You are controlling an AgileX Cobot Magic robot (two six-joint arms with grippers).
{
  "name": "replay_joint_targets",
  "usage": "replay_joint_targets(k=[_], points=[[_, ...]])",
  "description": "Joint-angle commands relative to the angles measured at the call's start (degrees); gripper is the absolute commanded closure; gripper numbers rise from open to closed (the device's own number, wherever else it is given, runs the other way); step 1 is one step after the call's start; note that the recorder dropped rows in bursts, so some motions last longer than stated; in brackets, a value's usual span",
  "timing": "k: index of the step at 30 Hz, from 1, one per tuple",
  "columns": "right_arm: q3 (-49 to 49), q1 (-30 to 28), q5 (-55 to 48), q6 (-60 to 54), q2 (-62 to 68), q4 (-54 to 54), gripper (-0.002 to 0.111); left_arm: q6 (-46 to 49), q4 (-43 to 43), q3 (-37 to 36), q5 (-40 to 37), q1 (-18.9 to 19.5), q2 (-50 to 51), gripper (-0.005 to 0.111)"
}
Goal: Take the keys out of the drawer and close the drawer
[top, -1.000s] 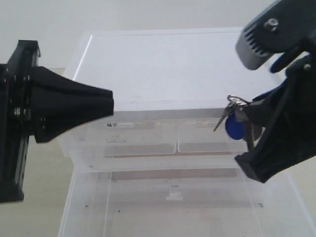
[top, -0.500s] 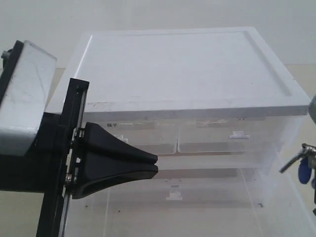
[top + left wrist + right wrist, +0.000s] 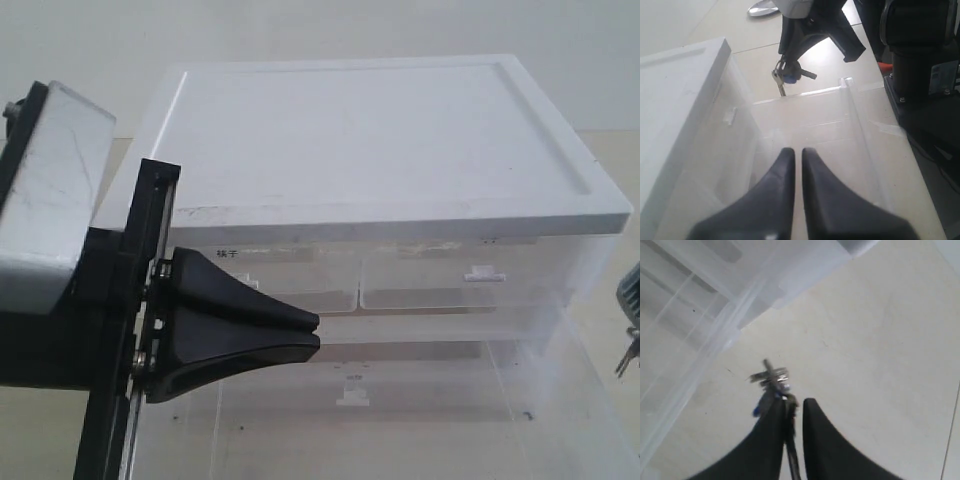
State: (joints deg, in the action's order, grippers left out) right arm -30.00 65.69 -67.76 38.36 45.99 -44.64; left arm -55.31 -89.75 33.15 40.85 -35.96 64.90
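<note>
**Left tool** [image 3: 312, 334]: located at the lower left of the exterior frame, in front of the cabinet [image 3: 370, 140]. Its two black fingers lie together with only a thin slit between them. Nothing is held. The fingertips are level with the gap below the two half-width top drawers.

**Right tool** [image 3: 794, 403]: only a small grey part appears in the exterior view, cut off at the right edge of the frame. In the right wrist view its fingers are clamped on the keys [image 3: 771, 379], pinching them at the ring.

**Keys:** the bunch hangs free below the right tool's fingertips. The silver blades splay outward and the blue fob sits beside them. It is outside the drawer [image 3: 860, 130], over the pale worktop [image 3: 880, 340] and just off the drawer's right side wall. No contact with the drawer or the worktop is visible.

**Drawer:** the translucent full-width drawer stands extended from the cabinet's middle tier and fills the lower part of the exterior frame. No item is visible in it.
</note>
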Motion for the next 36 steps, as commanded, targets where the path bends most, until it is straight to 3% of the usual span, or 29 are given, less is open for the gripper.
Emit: replay_joint_targets(k=[1,3,7,12,16,22,27,31,36], points=[[0.2,0.0,1.3,1.2,-0.1,-2.8,0.085,-0.8,0.2,0.2,-0.4,-0.3,-0.5,0.102],[0.2,0.0,1.4,1.6,-0.1,-3.0,0.079,-1.1,0.2,0.2,-0.4,-0.3,-0.5,0.102],[0.2,0.0,1.1,3.9,-0.1,-6.0,0.079,-2.2,-0.4,0.2,0.6,-0.3,-0.5,0.102],[-1.0,0.0,-1.0,4.8,-0.1,-6.9,0.079,-4.5,-1.8,0.2,10.7,-0.7,-0.7,0.102],[-1.6,0.0,-0.5,5.2,-0.1,-7.0,0.079,-6.5,-2.3,0.2,10.6,-5.8,-1.8,0.102],[-1.6,0.0,-0.6,5.2,-0.1,-7.0,0.079,-18.2,-9.5,0.1,-2.7,-19.1,0.8,0.102],[-1.6,0.0,-0.6,5.3,-0.1,-7.0,0.079,-18.8,-9.8,0.1,-8.1,-28.9,6.4,0.102],[-1.6,0.0,-0.7,5.3,-0.1,-6.9,0.079,-21.7,-9.9,0.1,-18.5,-32.6,9.5,0.102],[-1.6,0.0,-0.9,5.3,-0.1,-6.1,0.079,-23.7,-9.9,-0.2,-29.4,-32.8,13.7,0.102]])
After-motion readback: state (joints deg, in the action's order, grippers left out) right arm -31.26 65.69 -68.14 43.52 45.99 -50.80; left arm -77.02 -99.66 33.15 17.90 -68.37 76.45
